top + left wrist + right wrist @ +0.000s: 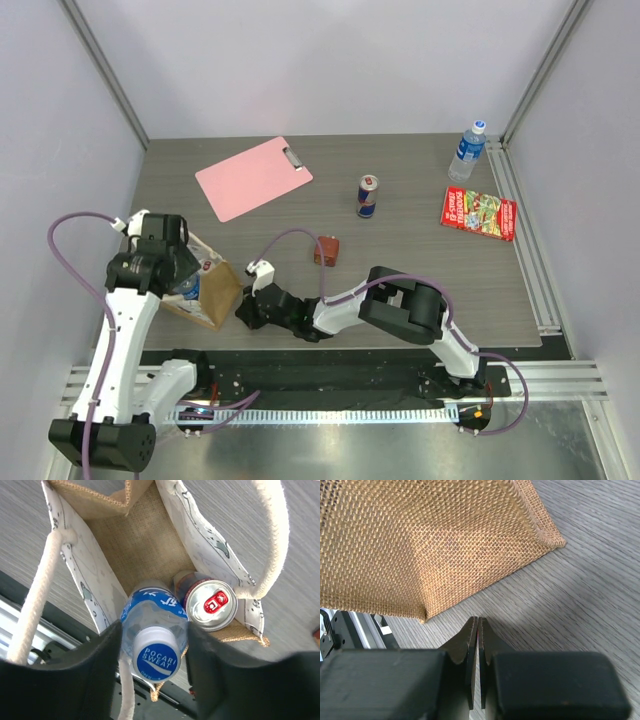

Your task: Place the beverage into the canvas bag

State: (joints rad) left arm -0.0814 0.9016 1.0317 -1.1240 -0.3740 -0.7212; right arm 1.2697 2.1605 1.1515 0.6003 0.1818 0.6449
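The bottle (153,617), blue-labelled with a white cap, stands cap-up inside the bag (135,540). It sits at one end of the bag, just beside a red-topped can (212,605) that shares the same space. The bag is held open by its stiff woven walls, and its pale rope handles (35,605) are draped outward to either side, so the mouth is left free for an arm to enter from above.

The left gripper (155,640) is lowered into the mouth of the bag, with one dark finger on each side of the bottle's shoulder. The fingers lie close against the plastic, but their contact edges are blurred. It cannot be told whether the bottle is being squeezed or has been let go. The placing itself is judged to be nearly done. What remains is a clean release and a straight lift out between the handles, where a finger could snag a rope and drag the bag.

The right gripper (478,630) is clenched shut on nothing. It is set low over the table (580,580), just beside a bottom corner of the bag on the side toward the right arm. It is probably kept there as a stop, so that the light bag is not pushed along or tipped.

Well beyond the bag, a small brown box (327,250), a second can (368,196), a pink clipboard (253,177), a clear bottle (467,152) and a red packet (478,212) are left lying untouched.
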